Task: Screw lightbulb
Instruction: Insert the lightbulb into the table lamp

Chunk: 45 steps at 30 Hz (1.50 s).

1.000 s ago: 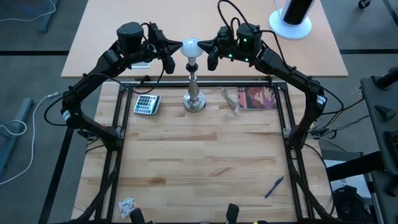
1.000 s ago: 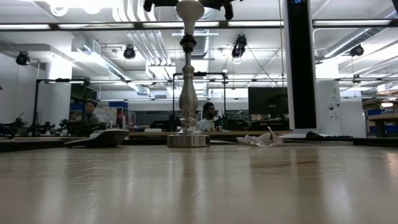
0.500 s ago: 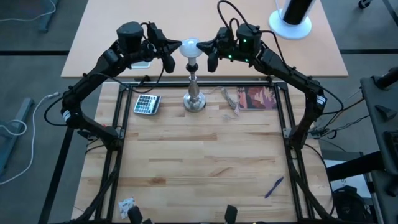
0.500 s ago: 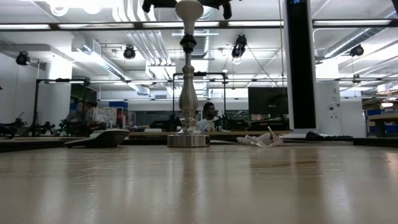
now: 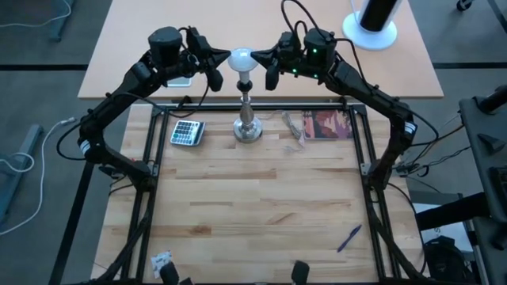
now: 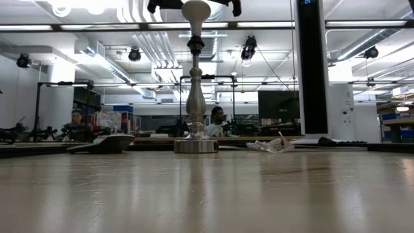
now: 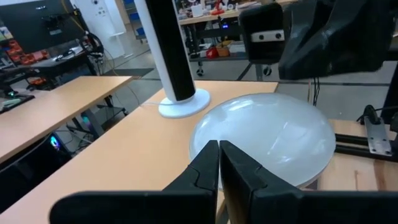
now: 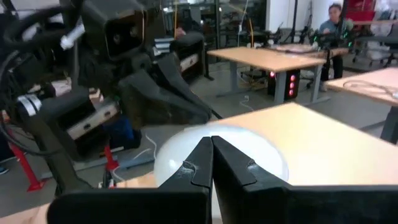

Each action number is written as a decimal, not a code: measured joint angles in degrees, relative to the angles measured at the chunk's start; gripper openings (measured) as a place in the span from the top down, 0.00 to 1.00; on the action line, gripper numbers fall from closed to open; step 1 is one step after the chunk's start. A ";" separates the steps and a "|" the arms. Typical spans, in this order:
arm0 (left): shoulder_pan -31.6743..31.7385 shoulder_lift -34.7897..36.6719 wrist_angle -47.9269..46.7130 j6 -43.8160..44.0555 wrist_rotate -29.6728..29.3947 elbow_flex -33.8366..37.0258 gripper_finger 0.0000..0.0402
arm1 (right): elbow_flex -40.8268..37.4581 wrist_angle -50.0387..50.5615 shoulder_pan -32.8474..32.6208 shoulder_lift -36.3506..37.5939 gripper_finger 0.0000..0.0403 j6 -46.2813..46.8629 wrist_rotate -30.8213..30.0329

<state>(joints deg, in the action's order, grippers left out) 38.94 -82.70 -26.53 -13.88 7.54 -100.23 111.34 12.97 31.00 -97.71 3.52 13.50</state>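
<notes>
The white frosted lightbulb [image 5: 242, 59] sits upright with its base in the black socket on top of the silver stand [image 5: 248, 127], which stands on its round foot at the table's far middle. My left gripper [image 5: 223, 59] is shut, at bulb height on the bulb's left side. My right gripper [image 5: 258, 59] is shut, at bulb height on its right side. In the left wrist view the bulb [image 7: 273, 137] shows just past the shut left gripper [image 7: 219, 149]. In the right wrist view the bulb [image 8: 258, 155] shows just past the shut right gripper [image 8: 211, 146]. My left gripper points level at the bulb's left side [image 5: 232, 59] with shut fingers; I cannot tell whether the tips touch the glass. My right gripper points level at the bulb's right side [image 5: 251, 59] with shut fingers; I cannot tell whether the tips touch it.
A calculator [image 5: 187, 132] lies left of the stand. A crumpled clear wrapper [image 5: 295, 127] and a red booklet [image 5: 331, 124] lie to its right. A blue pen [image 5: 348, 237] lies near the front right. A large cylinder on a white round base [image 5: 372, 24] stands on the far table.
</notes>
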 joint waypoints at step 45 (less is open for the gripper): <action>-0.10 0.31 -3.02 -1.72 3.24 0.14 0.97 | 0.04 2.67 0.11 -0.96 1.00 -1.09 -1.37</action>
<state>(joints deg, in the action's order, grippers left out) 38.84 -82.38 -29.55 -15.60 10.78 -100.09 111.37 15.64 31.11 -98.67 2.44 12.13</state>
